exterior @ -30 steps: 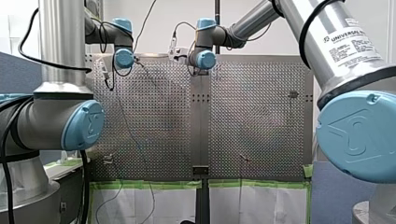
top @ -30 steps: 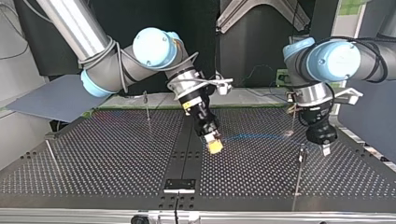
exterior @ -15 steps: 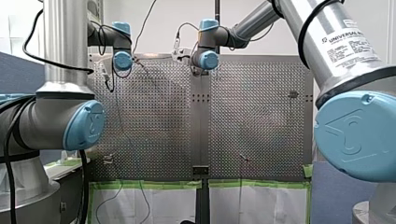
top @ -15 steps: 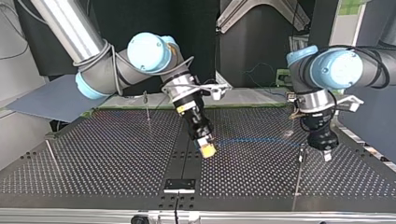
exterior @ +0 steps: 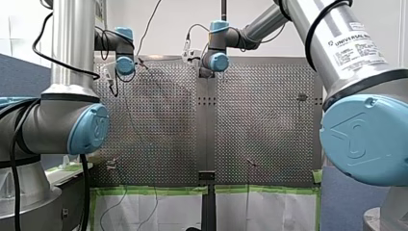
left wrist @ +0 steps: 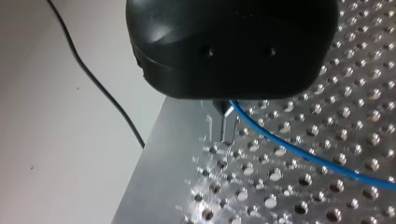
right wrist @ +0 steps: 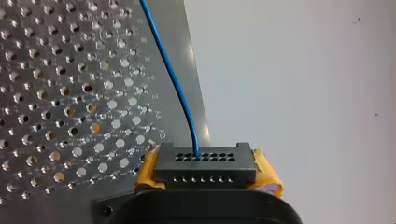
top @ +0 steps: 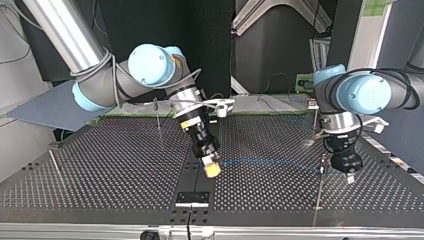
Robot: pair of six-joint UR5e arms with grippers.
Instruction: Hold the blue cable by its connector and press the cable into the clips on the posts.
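Observation:
In the right wrist view a black connector with a row of holes sits between yellow pads, my right gripper shut on it. The blue cable leaves its top. In the top view that gripper hangs low over the table's centre strip. The cable runs from there, just above the plate, to my left gripper, beside a thin post. My left gripper has its metal fingers shut on the cable near the table's edge.
Thin posts stand on the perforated table: one at the back, one at the top view's left, one behind my left gripper. A black bracket sits at the near edge. A black wire lies off the table.
In the top view both grippers have come toward the near edge, my right one also sliding left. The blue cable between them has travelled along and lies lower over the plate.

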